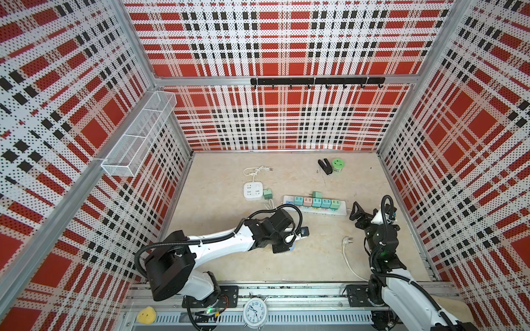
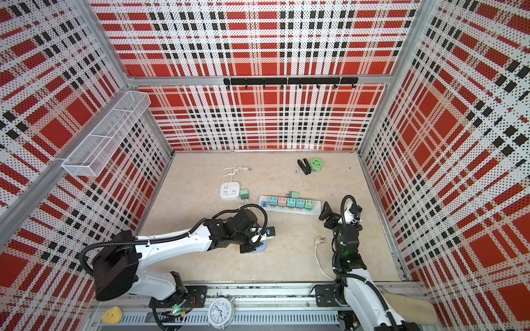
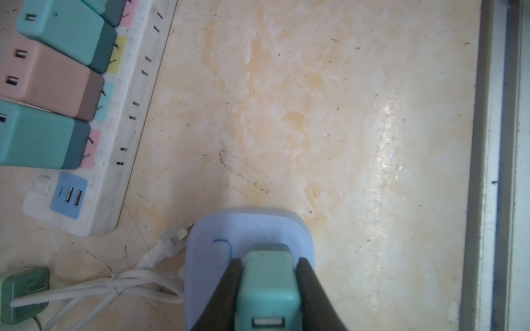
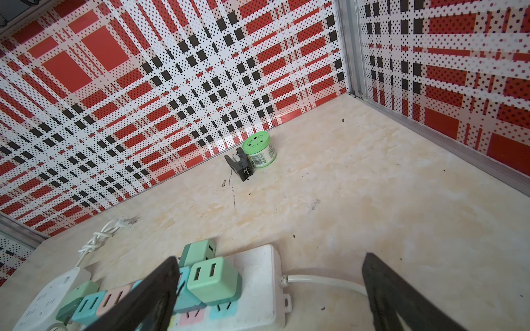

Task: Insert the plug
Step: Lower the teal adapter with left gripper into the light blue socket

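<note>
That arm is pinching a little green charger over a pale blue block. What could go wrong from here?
The charger in the left gripper may meet the blue socket block tilted, so its pins could miss or jam. Nothing else steadies that block; it might slide when pushed, as the right gripper hangs open by the long power strip.

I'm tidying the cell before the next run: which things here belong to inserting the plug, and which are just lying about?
In use: left gripper, shut on the teal plug; light-blue socket block under it.
Lying about: green tin, black clip, alarm clock, yellow toy, white square socket.
</note>
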You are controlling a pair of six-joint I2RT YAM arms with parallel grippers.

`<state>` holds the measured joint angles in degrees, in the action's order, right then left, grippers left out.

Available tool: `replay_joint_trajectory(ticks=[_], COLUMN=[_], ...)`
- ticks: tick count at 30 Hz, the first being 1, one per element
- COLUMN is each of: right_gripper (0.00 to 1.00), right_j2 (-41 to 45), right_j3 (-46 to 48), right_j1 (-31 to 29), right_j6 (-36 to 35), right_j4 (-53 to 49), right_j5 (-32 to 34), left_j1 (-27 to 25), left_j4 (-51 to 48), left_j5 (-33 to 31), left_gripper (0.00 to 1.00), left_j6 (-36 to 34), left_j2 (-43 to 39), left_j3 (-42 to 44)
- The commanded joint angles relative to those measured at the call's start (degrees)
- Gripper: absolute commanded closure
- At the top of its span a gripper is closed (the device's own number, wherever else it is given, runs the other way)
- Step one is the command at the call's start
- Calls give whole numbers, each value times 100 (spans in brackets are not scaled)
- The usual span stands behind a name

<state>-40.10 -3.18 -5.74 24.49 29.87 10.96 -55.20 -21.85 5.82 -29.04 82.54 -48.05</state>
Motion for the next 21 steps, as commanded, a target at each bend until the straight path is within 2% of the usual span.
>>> replay_joint_trajectory(ticks=[1, 12, 21], right_gripper=[0, 0, 0], right_j2=[-4, -68, -132], right_j3=[28, 2, -25], right_j1=[20, 16, 18], right_j6=[43, 36, 42], right_j4=[280, 291, 300], right_j5=[-11, -10, -14], left_j1=[78, 82, 97], left_j4=[165, 139, 13], left_j5=[83, 340, 148], left_gripper=[100, 100, 100], left_j6=[-28, -68, -64], left_j2=[26, 183, 319], left_j3=[-33, -108, -199])
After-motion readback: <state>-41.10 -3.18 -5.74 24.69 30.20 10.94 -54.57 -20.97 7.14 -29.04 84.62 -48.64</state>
